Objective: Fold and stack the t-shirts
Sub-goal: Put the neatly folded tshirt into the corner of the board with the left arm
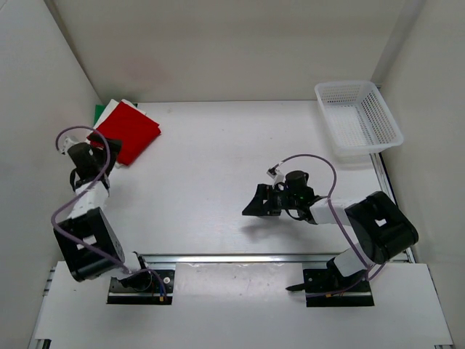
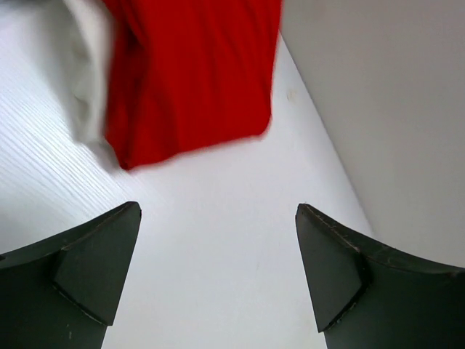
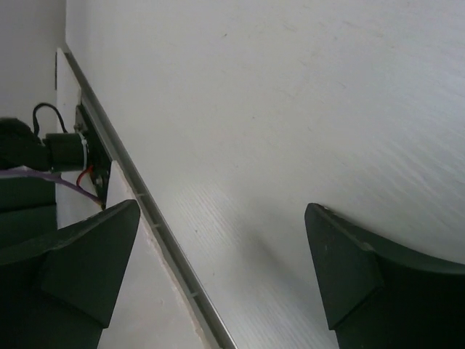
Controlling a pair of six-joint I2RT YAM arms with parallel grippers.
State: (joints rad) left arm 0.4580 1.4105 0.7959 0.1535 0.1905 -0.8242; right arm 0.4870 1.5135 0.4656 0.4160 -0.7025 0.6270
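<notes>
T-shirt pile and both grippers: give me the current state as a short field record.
stack: red cloth t-shirt on top; off-white t-shirt and green t-shirt edges show beneath
stack place: far left corner of white table
left gripper: open, empty, just short of the stack, not touching
right gripper: open, empty, over bare table
basket: white plastic mesh basket, far right corner

My right claw [image 3: 221,211] hangs over the white tabletop [image 3: 290,109], its two dark fingers [image 3: 80,269] spread wide apart at the lower corners. A metal rail [image 3: 156,218] runs diagonally down the left side. Beyond it sits a black motor housing [image 3: 62,151] trailing thin wires [image 3: 87,178].
</notes>
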